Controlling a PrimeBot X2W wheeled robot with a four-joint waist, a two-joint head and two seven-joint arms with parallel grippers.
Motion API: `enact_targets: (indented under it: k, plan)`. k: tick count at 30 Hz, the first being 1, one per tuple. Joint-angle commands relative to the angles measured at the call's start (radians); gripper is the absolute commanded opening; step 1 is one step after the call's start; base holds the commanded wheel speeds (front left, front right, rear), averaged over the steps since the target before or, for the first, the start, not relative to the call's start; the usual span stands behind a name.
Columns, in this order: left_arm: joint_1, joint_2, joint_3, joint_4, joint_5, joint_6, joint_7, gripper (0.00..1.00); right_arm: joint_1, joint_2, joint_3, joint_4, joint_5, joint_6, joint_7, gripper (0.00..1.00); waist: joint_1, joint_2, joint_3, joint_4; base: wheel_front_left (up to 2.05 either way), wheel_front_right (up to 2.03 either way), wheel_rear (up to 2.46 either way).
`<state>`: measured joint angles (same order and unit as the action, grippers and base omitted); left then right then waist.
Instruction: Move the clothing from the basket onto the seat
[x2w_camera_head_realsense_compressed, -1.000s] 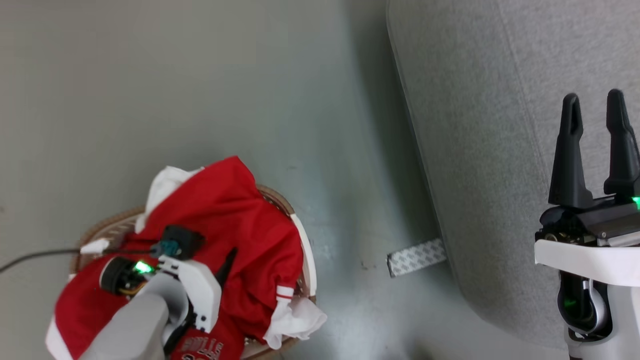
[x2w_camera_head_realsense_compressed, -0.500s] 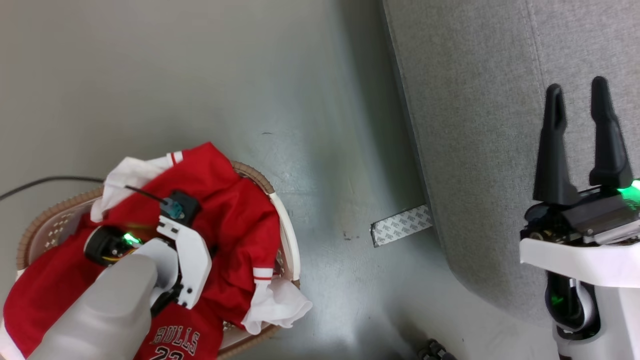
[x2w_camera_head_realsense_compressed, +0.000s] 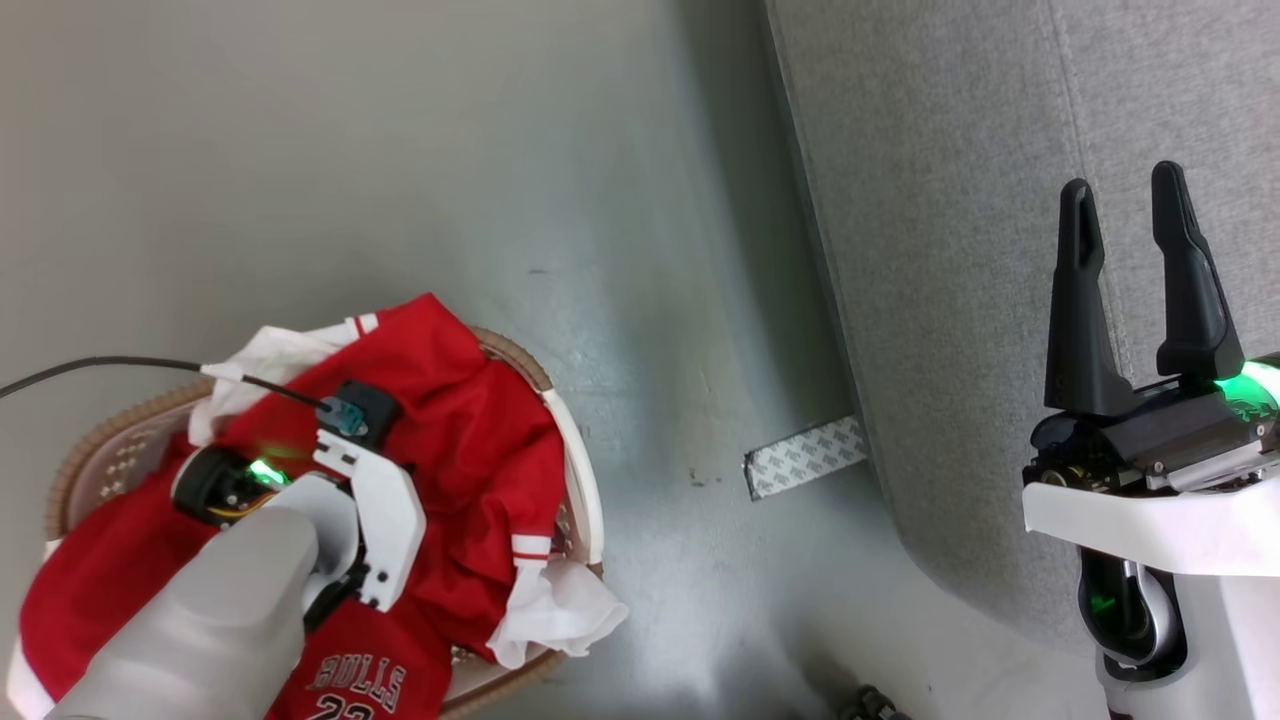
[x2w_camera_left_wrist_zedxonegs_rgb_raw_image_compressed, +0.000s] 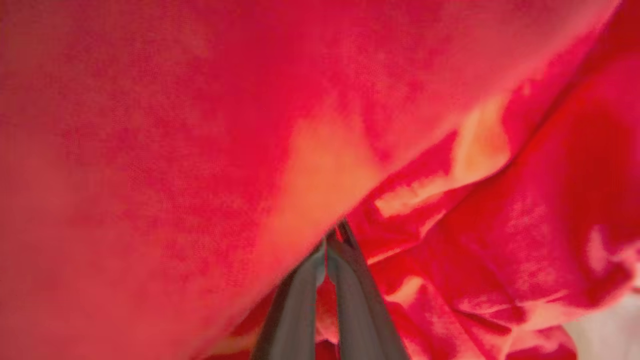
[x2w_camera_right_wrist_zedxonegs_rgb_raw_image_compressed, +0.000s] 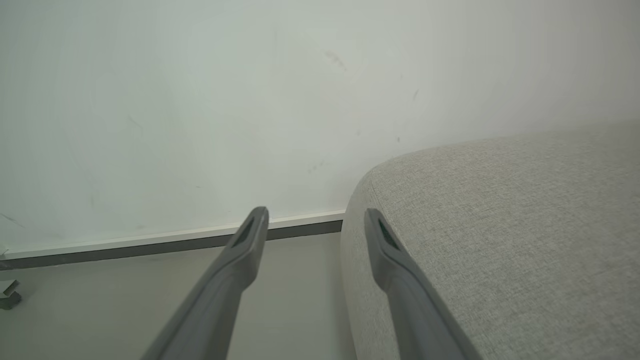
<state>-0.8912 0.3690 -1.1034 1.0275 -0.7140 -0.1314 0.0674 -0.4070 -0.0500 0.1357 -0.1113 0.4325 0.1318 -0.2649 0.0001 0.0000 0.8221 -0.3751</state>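
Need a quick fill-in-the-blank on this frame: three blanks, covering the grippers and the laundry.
1. The left gripper is shut on the ____ clothing in the basket.
2. The right gripper by the seat is ____, not shut.
3. White lettering on the jersey reads ____.
Missing words: red; open; BULLS.

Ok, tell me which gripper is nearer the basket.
Left. The left gripper is down inside the basket, shut on the red clothing. The right gripper stands open over the seat, across the floor from the basket.
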Motion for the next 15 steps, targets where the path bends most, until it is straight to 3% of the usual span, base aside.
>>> enact_targets:
  k: [1, 15]
  plan:
    - [-0.009, 0.004, -0.008, 0.0, -0.021, 0.002, -0.019, 0.0, -0.008, -0.001, 0.001, 0.006, -0.007, -0.002, 0.001, 1.0, -0.0001, 0.0, -0.019, 0.008, 0.0, 0.0, 0.0]
    - [0.065, -0.054, -0.08, 0.025, -0.164, 0.002, -0.147, 0.0, 0.021, -0.001, 0.002, 0.048, -0.036, -0.002, 0.001, 1.0, -0.0001, 0.0, -0.203, 0.049, 0.0, 0.0, 0.0]
